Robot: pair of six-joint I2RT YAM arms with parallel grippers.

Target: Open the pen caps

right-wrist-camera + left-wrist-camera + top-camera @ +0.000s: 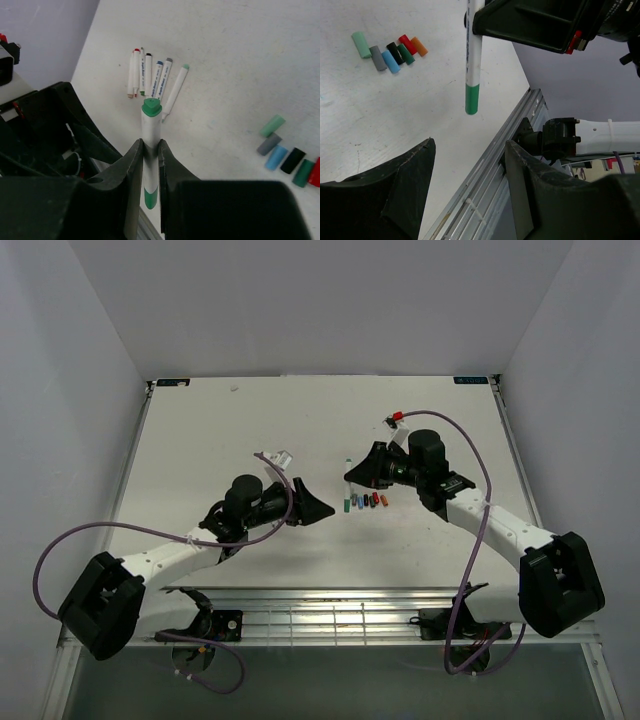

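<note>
Right tool clamps one pen; seven loose caps lie clustered.

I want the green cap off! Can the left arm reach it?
Probably yes: the left gripper is open and faces the green cap, nothing between; the right gripper holds the pen.

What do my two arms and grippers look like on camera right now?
Both the left arm and right arm have white links, bulky black joints and a looping purple cable each. The left gripper and right gripper are matte black wedges.
</note>
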